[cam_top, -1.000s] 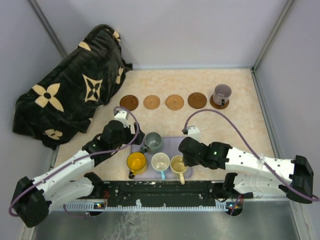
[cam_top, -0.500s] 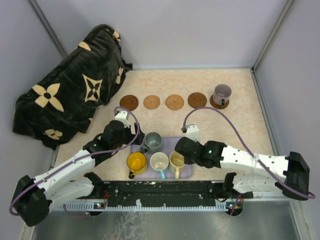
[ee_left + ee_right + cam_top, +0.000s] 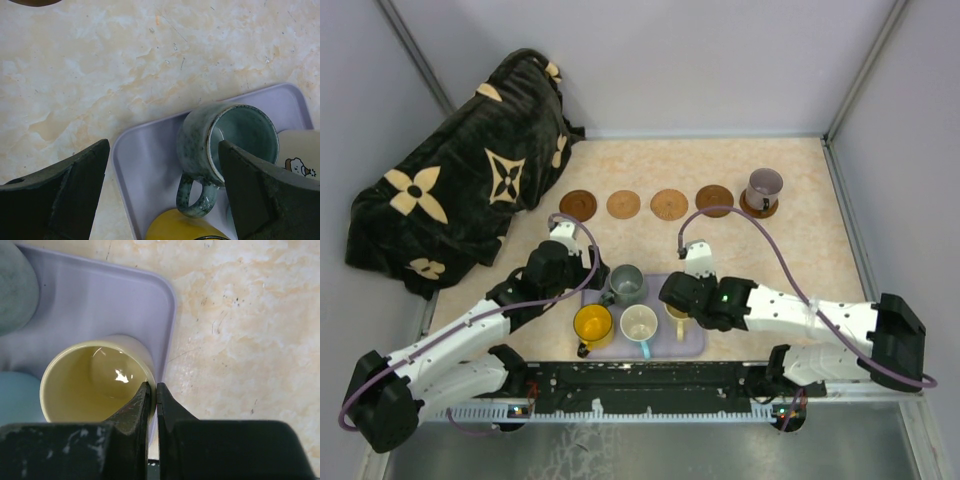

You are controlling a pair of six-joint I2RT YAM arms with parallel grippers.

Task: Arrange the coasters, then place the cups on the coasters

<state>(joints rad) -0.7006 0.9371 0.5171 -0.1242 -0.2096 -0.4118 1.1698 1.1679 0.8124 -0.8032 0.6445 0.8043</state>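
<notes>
Four wooden coasters (image 3: 623,204) lie in a row at the back, and a fifth one carries the mauve cup (image 3: 764,186) at the right end. On the lavender tray (image 3: 692,347) stand the grey-green cup (image 3: 626,284), the yellow-orange cup (image 3: 592,324), the cream cup (image 3: 640,324) and the pale yellow cup (image 3: 90,385). My right gripper (image 3: 153,386) is shut on the pale yellow cup's right rim, one finger inside and one outside. My left gripper (image 3: 162,150) is open above the tray's left end, beside the grey-green cup (image 3: 235,145), touching nothing.
A black cloth with cream flowers (image 3: 460,200) is heaped at the back left. Grey walls close in the table on three sides. The arm bases and a black rail (image 3: 650,385) run along the near edge, just in front of the tray.
My right arm has moved left over the pale yellow cup and its jaws have closed on the rim. The left arm has stayed still and open.
</notes>
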